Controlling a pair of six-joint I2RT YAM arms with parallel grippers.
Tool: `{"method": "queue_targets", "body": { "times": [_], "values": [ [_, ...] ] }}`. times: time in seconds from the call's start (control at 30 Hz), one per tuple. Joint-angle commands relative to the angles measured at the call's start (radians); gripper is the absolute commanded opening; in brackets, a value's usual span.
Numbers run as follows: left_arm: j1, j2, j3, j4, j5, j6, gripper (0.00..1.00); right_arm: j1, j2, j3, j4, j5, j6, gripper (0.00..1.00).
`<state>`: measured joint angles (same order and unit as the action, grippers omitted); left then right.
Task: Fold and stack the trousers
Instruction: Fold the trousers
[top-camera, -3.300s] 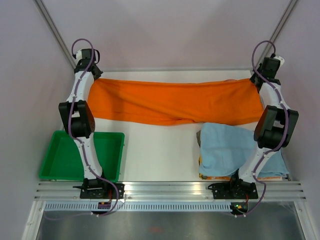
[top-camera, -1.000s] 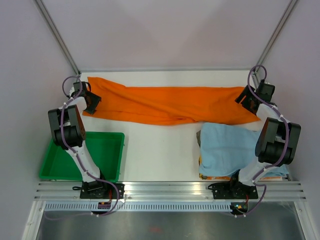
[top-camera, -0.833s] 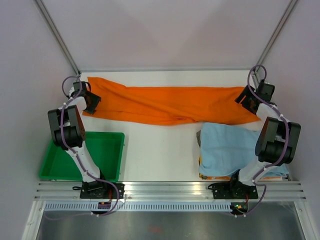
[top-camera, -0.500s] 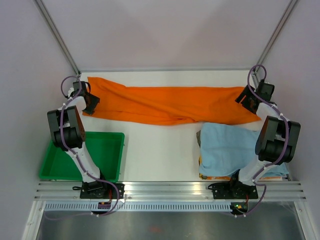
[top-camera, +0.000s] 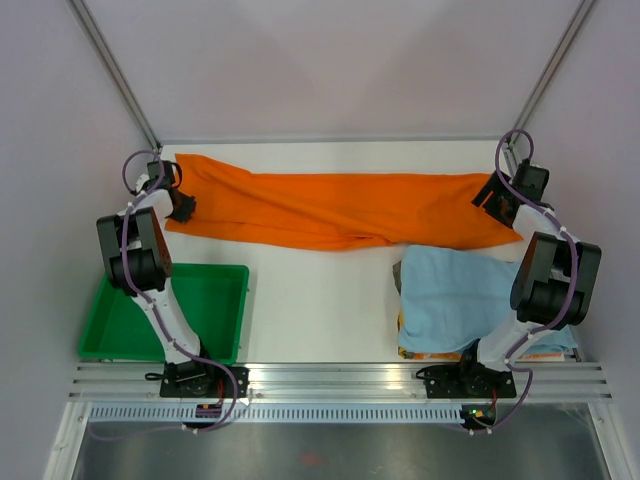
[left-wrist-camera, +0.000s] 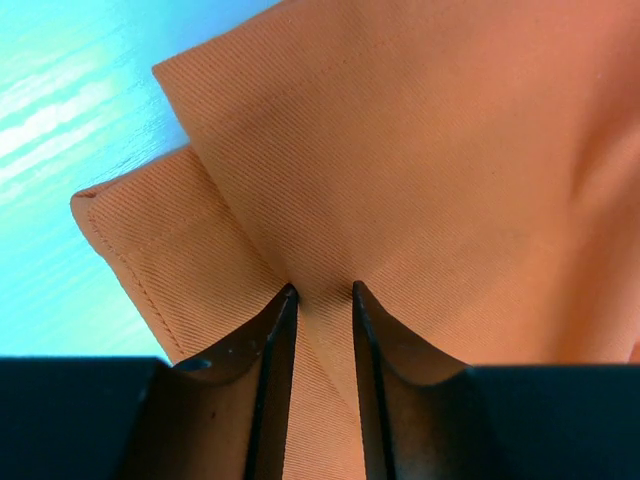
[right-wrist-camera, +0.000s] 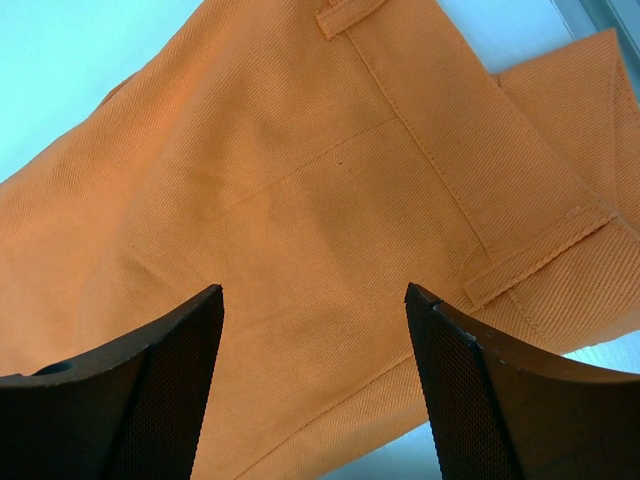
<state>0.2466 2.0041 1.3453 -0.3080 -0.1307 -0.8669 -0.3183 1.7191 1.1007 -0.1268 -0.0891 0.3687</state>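
- Fingers (left-wrist-camera: 272, 380) of the left gripper (left-wrist-camera: 322, 292) stand close together, with a raised ridge of the trousers (top-camera: 340, 210) nipped between their tips.
- Just left of those tips, a hemmed corner of the orange fabric lies folded over, with bare table (top-camera: 310, 300) beyond it.
- Fingers (right-wrist-camera: 170, 390) of the right gripper (right-wrist-camera: 312, 290) are spread wide and grasp nothing; the waistband end, with its belt loops, lies flat beneath and between them.
- From one pair of fingers to the other, the trousers stretch in a long band.
- Nearward of the right fingers, a light blue cloth (top-camera: 455, 295) lies against the trousers' edge.
- Nearward of the left fingers, a green tray (top-camera: 215, 310) sits apart from the fabric.
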Motion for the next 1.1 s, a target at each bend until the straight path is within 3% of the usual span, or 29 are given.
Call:
{"method": "queue_targets", "body": {
  "times": [0.0,0.2,0.77,1.07],
  "values": [
    [0.0,0.007,0.046,0.006,-0.029,0.009,0.29,-0.002,0.007,0.037,0.004,0.018,-0.017,0.79],
    [0.0,-0.01,0.054,-0.005,-0.05,0.026,0.02,-0.002,0.011,0.036,0.007,0.02,-0.014,0.78],
    [0.022,-0.339,-0.023,-0.092,-0.023,0.213,0.02,-0.002,-0.007,0.025,-0.01,0.051,-0.005,0.78],
    [0.042,-0.366,-0.145,-0.092,-0.029,0.227,0.02,-0.002,-0.007,0.028,-0.017,0.051,-0.01,0.79]
  ]
}}
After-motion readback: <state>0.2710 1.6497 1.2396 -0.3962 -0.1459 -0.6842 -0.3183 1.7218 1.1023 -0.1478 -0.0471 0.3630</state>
